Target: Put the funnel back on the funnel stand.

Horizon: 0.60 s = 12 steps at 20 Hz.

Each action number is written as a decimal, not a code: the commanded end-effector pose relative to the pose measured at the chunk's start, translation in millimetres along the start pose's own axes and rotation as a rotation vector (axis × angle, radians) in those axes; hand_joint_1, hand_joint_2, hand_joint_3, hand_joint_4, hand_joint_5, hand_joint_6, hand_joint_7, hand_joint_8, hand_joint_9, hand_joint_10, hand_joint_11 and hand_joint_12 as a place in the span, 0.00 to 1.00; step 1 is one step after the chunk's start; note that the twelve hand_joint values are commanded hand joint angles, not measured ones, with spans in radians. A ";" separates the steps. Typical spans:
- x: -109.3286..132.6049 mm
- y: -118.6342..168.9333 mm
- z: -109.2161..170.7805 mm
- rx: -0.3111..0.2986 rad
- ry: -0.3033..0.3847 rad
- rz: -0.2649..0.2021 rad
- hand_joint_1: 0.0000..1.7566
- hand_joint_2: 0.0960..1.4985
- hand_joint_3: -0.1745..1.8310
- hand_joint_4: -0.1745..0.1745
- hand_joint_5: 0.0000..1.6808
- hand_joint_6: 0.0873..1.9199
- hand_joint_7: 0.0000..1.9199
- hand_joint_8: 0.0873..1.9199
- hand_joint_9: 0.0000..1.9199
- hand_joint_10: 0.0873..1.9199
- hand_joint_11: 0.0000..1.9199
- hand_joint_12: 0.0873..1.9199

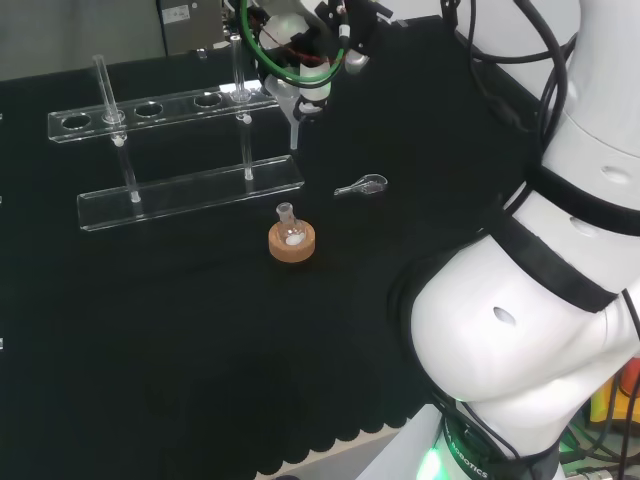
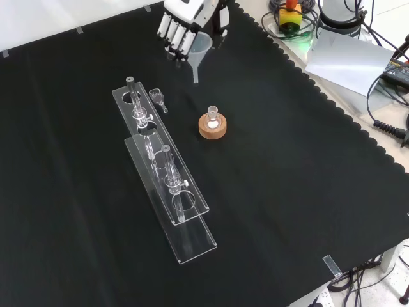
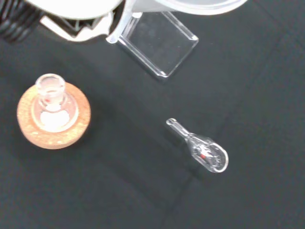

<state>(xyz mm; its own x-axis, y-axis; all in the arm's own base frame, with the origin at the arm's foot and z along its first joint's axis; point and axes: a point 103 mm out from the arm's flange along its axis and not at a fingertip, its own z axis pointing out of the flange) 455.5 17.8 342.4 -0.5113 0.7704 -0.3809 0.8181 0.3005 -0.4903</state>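
One clear funnel (image 2: 199, 52) hangs spout-down in the hand (image 2: 182, 27), fingers curled round its cone, above the tabletop (image 2: 287, 192) near the stand (image 2: 167, 167). Judged light, rigid, slippery, breakable; cone rim is the sound hold.

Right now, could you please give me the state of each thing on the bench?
hand: shut on the funnel, above the cloth
funnel: held upright, spout down, off the stand
funnel stand: upright, holes unfilled
flask: upright on cork ring
small glass piece: lying flat
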 end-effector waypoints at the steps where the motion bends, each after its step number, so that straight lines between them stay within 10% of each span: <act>1: -13.1 3.6 -0.3 0.010 0.006 0.017 0.54 0.40 0.48 0.51 0.34 0.27 0.27 0.29 0.50 0.19 0.30 0.66; 12: -70.5 18.9 -14.3 -0.002 0.022 0.103 0.54 0.40 0.48 0.51 0.35 0.28 0.30 0.30 0.51 0.19 0.30 0.66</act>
<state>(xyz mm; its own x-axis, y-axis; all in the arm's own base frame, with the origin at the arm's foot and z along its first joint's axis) 469.6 0.3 353.1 -0.4726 0.7950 -0.3802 0.8375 0.2709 -0.4746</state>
